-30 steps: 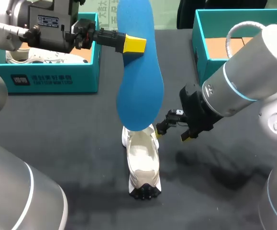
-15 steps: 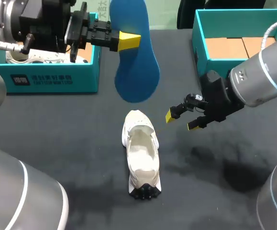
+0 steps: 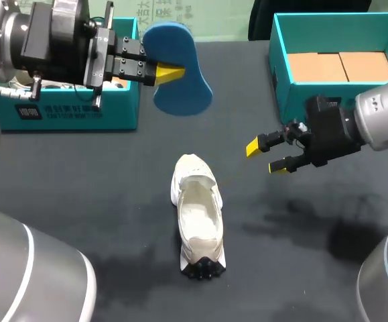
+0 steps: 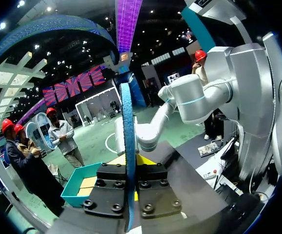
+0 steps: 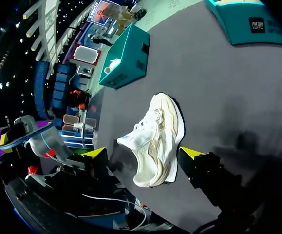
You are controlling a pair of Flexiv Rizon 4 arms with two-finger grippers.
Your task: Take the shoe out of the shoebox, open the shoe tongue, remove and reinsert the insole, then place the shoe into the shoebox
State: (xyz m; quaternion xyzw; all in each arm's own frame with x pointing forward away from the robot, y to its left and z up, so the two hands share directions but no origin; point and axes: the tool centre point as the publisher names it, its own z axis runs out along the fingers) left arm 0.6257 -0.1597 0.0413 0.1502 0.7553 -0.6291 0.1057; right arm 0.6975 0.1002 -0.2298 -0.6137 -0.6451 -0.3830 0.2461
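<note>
1. The shoe (image 3: 198, 221), white and cream, stands on its sole near the middle of the dark desk (image 3: 100, 201). Its opening faces up, it is outside both boxes, and nothing touches it.
2. The left gripper (image 3: 170, 72) hangs above the desk, just in front of the left box (image 3: 66, 113). Its fingers are clamped from both sides on the blue insole (image 3: 180, 94), which is in the air, well apart from the shoe. In the left wrist view the insole stands edge-on between the two yellow tips.
3. The right gripper (image 3: 267, 157) is to the right of the shoe, between it and the right box (image 3: 279, 80), touching neither. Its fingers are spread wide and hold nothing. In the right wrist view the shoe lies ahead of the gap between them.
4. Both boxes are teal and open. The right box holds brown cardboard (image 3: 341, 67). The left box has something white in it, mostly hidden by the left arm.
</note>
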